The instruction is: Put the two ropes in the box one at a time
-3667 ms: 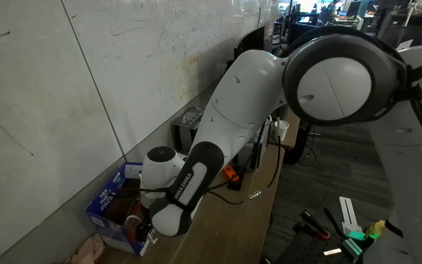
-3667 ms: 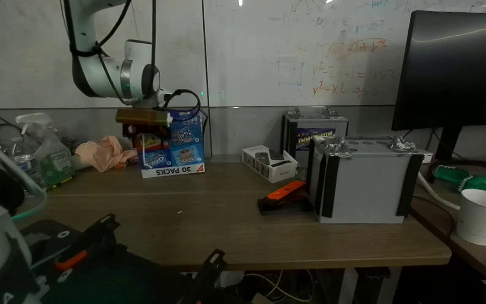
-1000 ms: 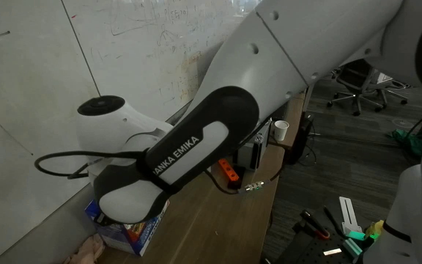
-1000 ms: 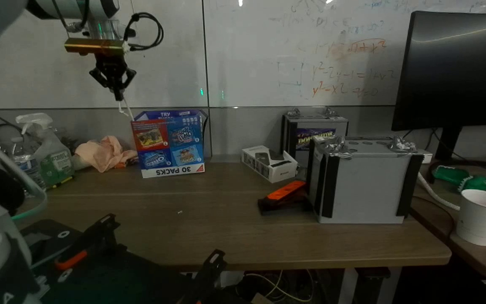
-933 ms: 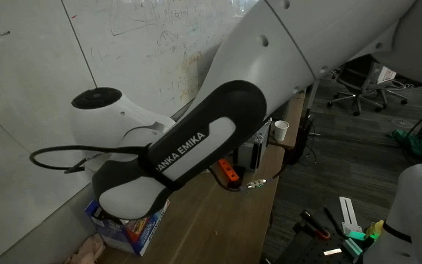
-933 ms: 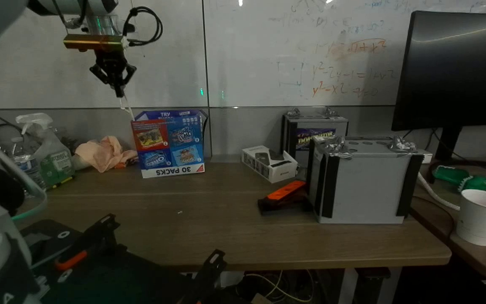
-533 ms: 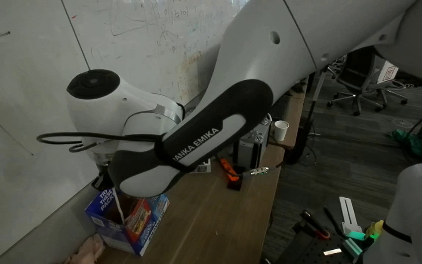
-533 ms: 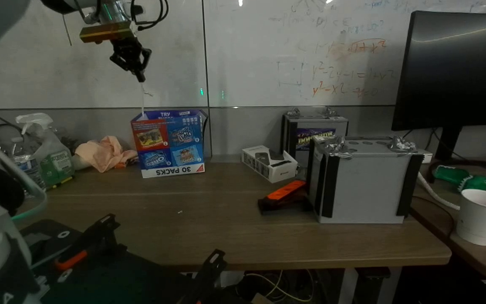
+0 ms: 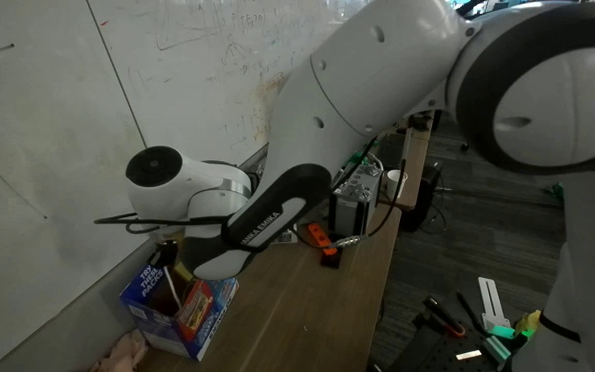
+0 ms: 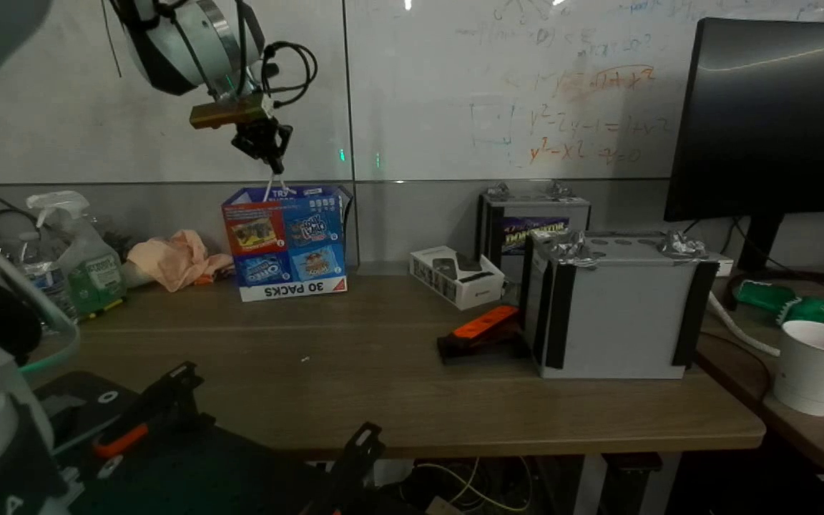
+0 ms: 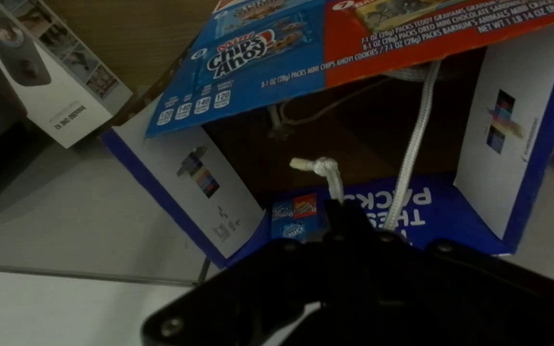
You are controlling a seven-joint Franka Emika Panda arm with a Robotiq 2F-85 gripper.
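Observation:
The blue box stands on the table against the wall, its top open, in both exterior views. Just above the opening, my gripper is shut on a white rope. A knotted rope end sticks out past the fingertips, while the longer part runs down into the box. Inside, a thin white strand with a knotted end lies in shadow; whether it belongs to the held rope or the second one I cannot tell. In an exterior view the rope hangs within the walls.
A peach cloth and spray bottle stand beside the box. Across the table are a white device carton, an orange-black tool and grey cases. The whiteboard rises close behind.
Over the last second my gripper has swung right from beside the box to over its opening, rising and then dropping. The rope came along, still gripped, and now hangs inside.

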